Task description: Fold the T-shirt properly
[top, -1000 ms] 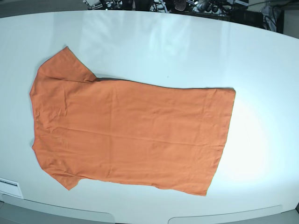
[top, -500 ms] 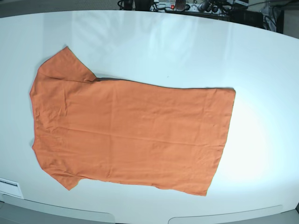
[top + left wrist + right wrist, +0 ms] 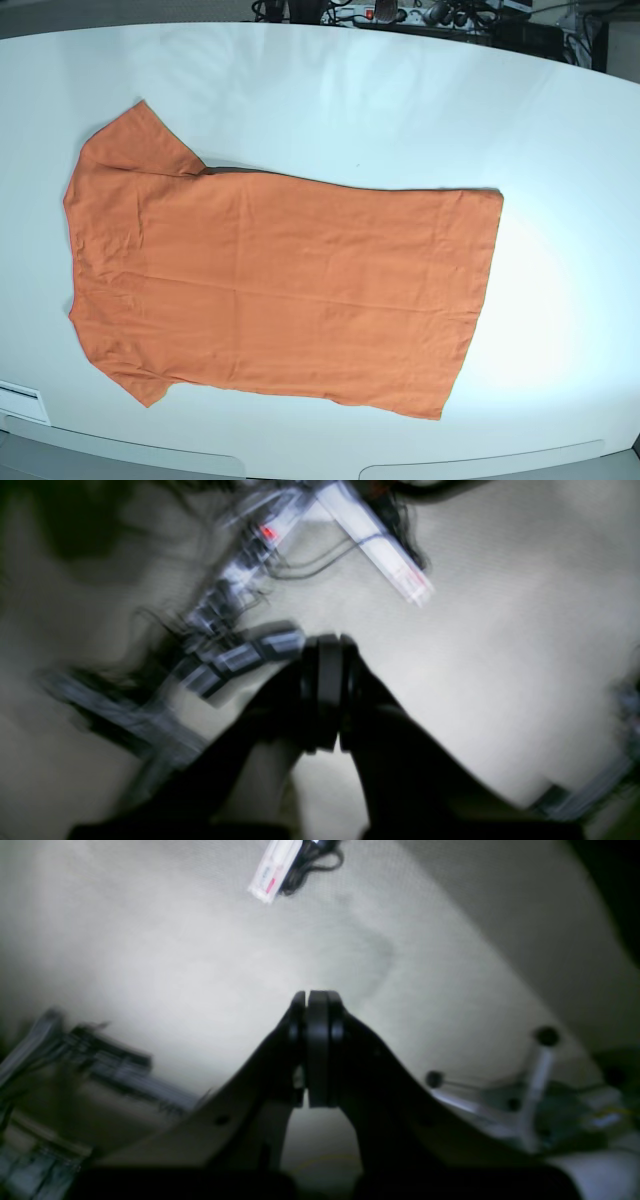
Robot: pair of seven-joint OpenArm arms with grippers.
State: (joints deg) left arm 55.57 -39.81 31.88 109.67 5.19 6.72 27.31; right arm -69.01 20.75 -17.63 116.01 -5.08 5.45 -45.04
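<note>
The orange T-shirt [image 3: 270,275] lies flat and spread on the white table [image 3: 400,110], sleeves at the left and hem at the right. No gripper shows in the base view. In the left wrist view my left gripper [image 3: 327,647] is shut and empty, seen against the floor, and the picture is blurred. In the right wrist view my right gripper [image 3: 316,1002] is shut and empty, also over the floor. The T-shirt does not show in either wrist view.
Cables and power strips [image 3: 390,12] lie beyond the table's far edge. A white power strip [image 3: 372,535] and cables show on the floor in the left wrist view. A chair base with castors [image 3: 525,1080] shows in the right wrist view.
The T-shirt has not moved. Some of the dark equipment behind the far table edge has gone from the top of the base view.
</note>
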